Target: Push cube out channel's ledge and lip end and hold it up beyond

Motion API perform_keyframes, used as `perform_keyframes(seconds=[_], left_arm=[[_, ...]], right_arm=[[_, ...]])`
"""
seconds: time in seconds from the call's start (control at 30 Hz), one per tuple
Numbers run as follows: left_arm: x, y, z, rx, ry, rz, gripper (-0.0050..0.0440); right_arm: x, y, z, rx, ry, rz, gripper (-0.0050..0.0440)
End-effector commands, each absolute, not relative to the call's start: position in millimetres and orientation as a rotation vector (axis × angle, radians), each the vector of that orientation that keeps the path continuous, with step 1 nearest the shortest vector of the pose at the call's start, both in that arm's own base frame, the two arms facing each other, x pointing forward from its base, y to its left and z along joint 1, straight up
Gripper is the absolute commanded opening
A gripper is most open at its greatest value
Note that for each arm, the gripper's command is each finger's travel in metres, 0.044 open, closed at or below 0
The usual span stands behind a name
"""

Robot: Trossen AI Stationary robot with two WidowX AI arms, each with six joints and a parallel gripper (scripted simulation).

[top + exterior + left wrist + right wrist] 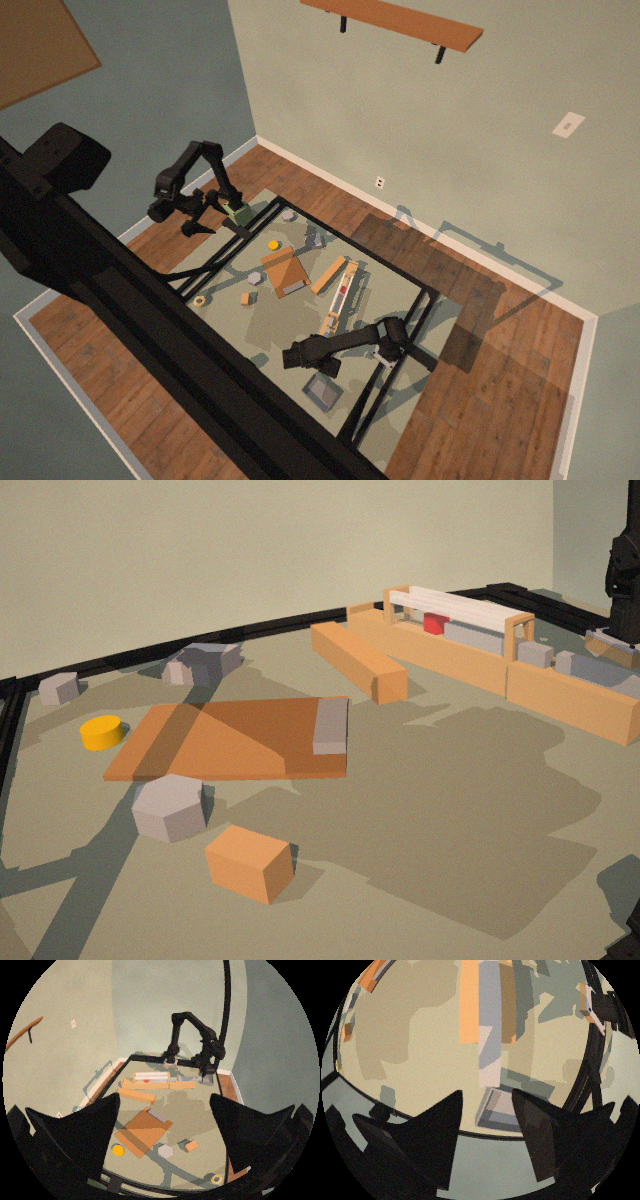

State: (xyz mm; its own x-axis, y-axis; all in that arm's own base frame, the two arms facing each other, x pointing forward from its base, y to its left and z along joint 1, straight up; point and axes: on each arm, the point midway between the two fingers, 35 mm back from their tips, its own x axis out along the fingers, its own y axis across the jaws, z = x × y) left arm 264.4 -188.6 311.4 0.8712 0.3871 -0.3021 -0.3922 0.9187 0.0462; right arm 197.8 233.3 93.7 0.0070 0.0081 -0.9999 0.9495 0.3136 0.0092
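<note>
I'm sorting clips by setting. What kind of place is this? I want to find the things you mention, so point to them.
Probably a robotics workspace in a room: two black robot arms [330, 346] [200, 1035], wooden plank flooring [496, 392], and a white wall outlet [379, 182] [73, 1024].

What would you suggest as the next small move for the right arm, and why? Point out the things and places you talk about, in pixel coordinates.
I would probably lower the right hand [333, 367] [201, 1074] [487, 1094] around the protruding end of the long grey bar [594, 672] [489, 1072]. The hand is open, and that end sticks out of the light-wood channel [568, 702] [468, 1005], so gripping there should keep fingers outside; the red cube [343, 289] [435, 623] [146, 1081] is still inside.
</note>
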Motion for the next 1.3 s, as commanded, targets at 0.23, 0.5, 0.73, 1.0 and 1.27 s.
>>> perform_keyframes(seconds=[0.23,0.5,0.73,1.0,1.27], left_arm=[[264,-189,312,-0.018,0.311,0.408,0.04],[264,-189,312,-0.018,0.311,0.408,0.04],[264,-189,312,-0.018,0.311,0.408,0.04],[264,-189,312,-0.018,0.311,0.408,0.04],[264,-189,312,-0.018,0.311,0.408,0.04]], right_arm=[[196,232,76,0.972,1.343,-0.972,0.02],[196,231,63,0.972,1.343,-0.972,0.02],[196,231,59,0.972,1.343,-0.972,0.02],[197,232,63,0.976,1.343,-0.966,0.0112],[197,232,63,0.976,1.343,-0.966,0.0072]])
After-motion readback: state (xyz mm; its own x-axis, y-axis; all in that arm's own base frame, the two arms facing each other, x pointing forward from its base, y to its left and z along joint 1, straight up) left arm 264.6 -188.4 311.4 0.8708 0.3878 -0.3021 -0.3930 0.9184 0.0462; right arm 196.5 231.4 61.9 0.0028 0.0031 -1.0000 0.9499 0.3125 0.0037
